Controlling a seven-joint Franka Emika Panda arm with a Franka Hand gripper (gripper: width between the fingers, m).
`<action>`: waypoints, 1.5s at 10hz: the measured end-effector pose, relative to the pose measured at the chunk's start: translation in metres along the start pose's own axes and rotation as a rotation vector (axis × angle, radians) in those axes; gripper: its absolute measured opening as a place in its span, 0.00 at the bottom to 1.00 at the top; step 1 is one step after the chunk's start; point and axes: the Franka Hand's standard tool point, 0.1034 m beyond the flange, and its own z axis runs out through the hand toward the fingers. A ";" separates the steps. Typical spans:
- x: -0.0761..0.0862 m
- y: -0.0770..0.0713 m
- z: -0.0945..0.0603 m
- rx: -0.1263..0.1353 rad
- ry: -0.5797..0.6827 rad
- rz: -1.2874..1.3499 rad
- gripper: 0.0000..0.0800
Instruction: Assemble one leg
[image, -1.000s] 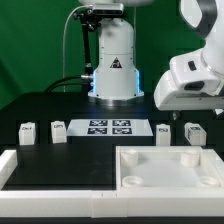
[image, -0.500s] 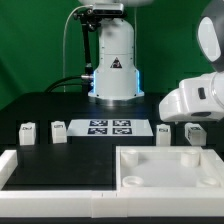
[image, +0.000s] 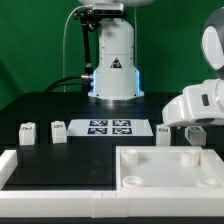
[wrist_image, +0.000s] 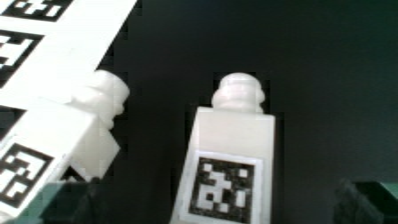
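Four small white legs with square tags lie on the black table. Two are at the exterior view's left (image: 28, 133) (image: 58, 130) and two at its right (image: 163, 133) (image: 192, 137). My gripper (image: 196, 126) hangs low over the rightmost leg and partly hides it. In the wrist view that leg (wrist_image: 228, 150) lies between my open fingers, tag up and peg end pointing away. My gripper (wrist_image: 222, 200) is open and holds nothing. The neighbouring leg (wrist_image: 80, 130) lies beside it.
The marker board (image: 107, 127) lies mid-table, and its edge shows in the wrist view (wrist_image: 54, 40). A large white square panel with corner holes (image: 165, 165) sits at the front. A white rail (image: 50, 172) runs along the front left. The robot base (image: 114, 65) stands behind.
The arm's white hand has come down at the exterior view's right, from well above the table to just over the rightmost leg. The legs have not moved.
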 end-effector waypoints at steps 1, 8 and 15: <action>0.004 0.000 0.004 0.003 0.003 0.002 0.81; 0.008 -0.001 0.012 0.005 0.003 0.001 0.65; 0.007 -0.002 0.009 0.004 0.006 -0.003 0.36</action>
